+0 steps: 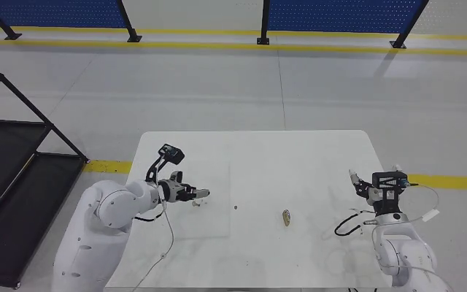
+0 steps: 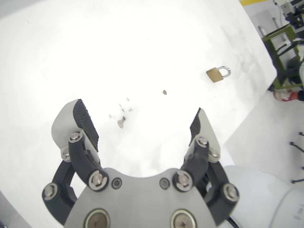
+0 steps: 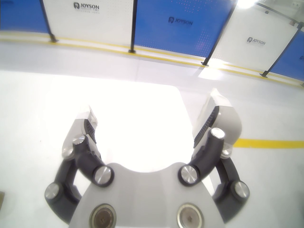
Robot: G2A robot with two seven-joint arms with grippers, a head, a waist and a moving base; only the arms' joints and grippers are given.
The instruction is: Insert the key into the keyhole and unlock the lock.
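Looking down on the white worktop (image 1: 292, 153), I take the lock (image 1: 287, 217) as my reference: a small brass body with a silver shackle, lying flat, with nothing touching it. From the left wrist view the shackle on the lock (image 2: 217, 74) looks seated in the body.

The key (image 2: 121, 122) lies flat on the worktop well apart from the lock, on the left arm's side of it. In the top view I see the key (image 1: 195, 204) as a small pale shape just beside the left pincer (image 1: 202, 193). A tiny brown speck (image 2: 164, 92) sits between the key and the lock, nearer the key.

My left pincer (image 2: 139, 105) is spread wide and holds nothing. Its ribbed black pads (image 2: 85, 122) stand apart with the key ahead of the gap between them, and neither pad touches it. The pincer points toward the lock.

My right pincer (image 3: 152, 100) is on the opposite side of the lock from the key, well apart from it, over the worktop near its edge. Its fingers are also spread and grip nothing, and it faces away from the lock toward the blue and white fence panels (image 3: 180, 20) across the floor.
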